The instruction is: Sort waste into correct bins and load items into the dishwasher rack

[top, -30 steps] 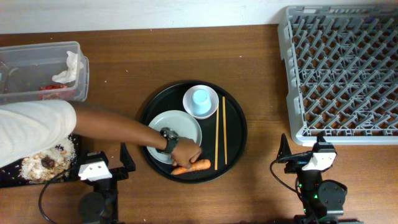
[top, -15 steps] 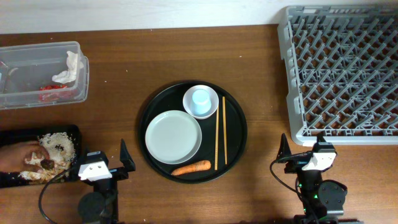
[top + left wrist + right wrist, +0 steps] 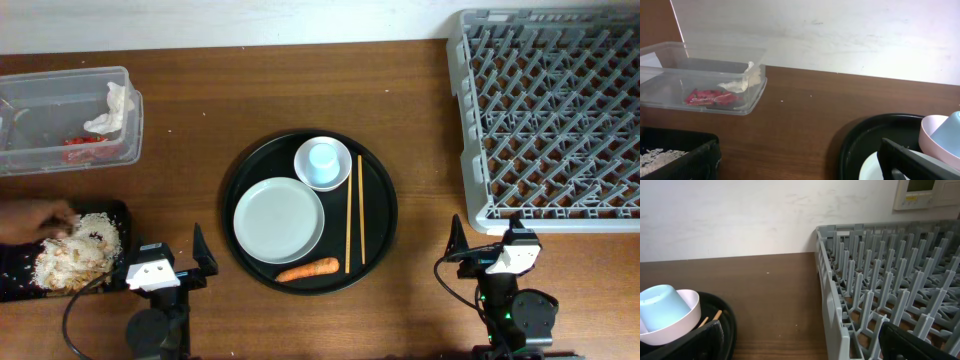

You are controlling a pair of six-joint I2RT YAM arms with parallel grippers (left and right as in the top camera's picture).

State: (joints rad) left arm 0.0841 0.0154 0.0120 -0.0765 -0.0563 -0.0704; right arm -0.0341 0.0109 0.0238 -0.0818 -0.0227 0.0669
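Note:
A round white plate [image 3: 279,219], a light-blue cup [image 3: 322,160] inside a white bowl [image 3: 340,172], two chopsticks [image 3: 354,225] and an orange carrot [image 3: 308,269] lie on the round black tray [image 3: 384,215]. The clear tub [image 3: 70,115] at far left holds white tissue [image 3: 108,110] and a red wrapper [image 3: 83,142]. The black rectangular tray [image 3: 118,208] holds rice and scraps [image 3: 75,258]; a person's hand [image 3: 35,221] rests over it. The grey rack [image 3: 545,115] stands at right. My left gripper [image 3: 165,268] and right gripper [image 3: 490,250] are open and empty at the front edge.
The left wrist view shows the clear tub [image 3: 700,85] and the round tray's rim [image 3: 860,135]. The right wrist view shows the cup in the bowl [image 3: 665,315] and the rack's wall [image 3: 832,300]. Bare wood lies between tray and rack.
The person's arm left the carrot on the round tray and drew back to the left. The hand now rests over the rice in the black rectangular tray. Both arms stay still.

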